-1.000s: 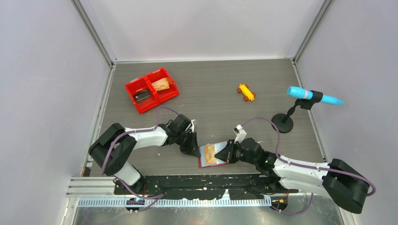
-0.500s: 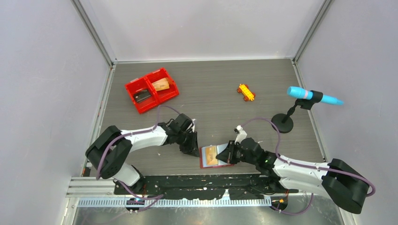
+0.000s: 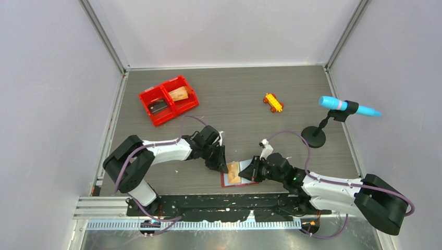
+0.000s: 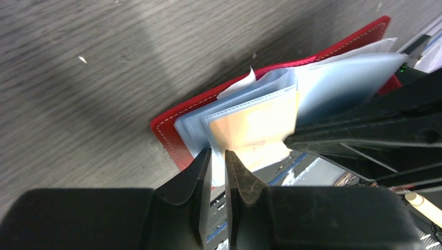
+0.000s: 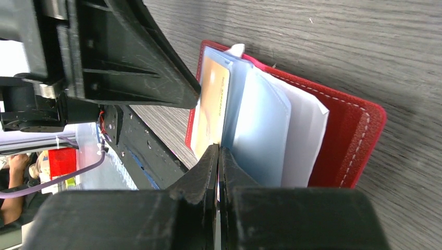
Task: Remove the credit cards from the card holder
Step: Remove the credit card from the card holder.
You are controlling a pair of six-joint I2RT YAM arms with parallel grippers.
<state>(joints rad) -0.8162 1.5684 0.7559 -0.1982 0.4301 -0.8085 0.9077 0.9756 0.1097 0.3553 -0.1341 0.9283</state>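
Note:
The card holder point(image 3: 238, 184) lies open near the table's front edge, red cover down and pale blue sleeves fanned up point(image 4: 169, 130) point(image 5: 359, 135). An orange-yellow credit card point(image 3: 233, 171) sits inside the leftmost sleeve point(image 4: 255, 127) point(image 5: 211, 104). My left gripper point(image 3: 225, 165) is at that sleeve's left edge. Its jaws stand a narrow gap apart in the left wrist view point(image 4: 218, 155), with the sleeve's corner right at the tips. My right gripper point(image 3: 245, 172) comes in from the right. It is shut point(image 5: 219, 149) on a thin sleeve, between the card's sleeve and the other blue sleeves.
A red two-compartment bin point(image 3: 148, 96) stands at the back left. A small orange toy vehicle point(image 3: 272, 102) lies at the back right. A blue tube on a black stand point(image 3: 348, 107) rises at the right. The black base rail point(image 3: 224, 200) runs just in front of the card holder.
My left gripper has moved right to the card holder's left edge, and its jaws have parted slightly. The right gripper has stayed shut at the sleeves.

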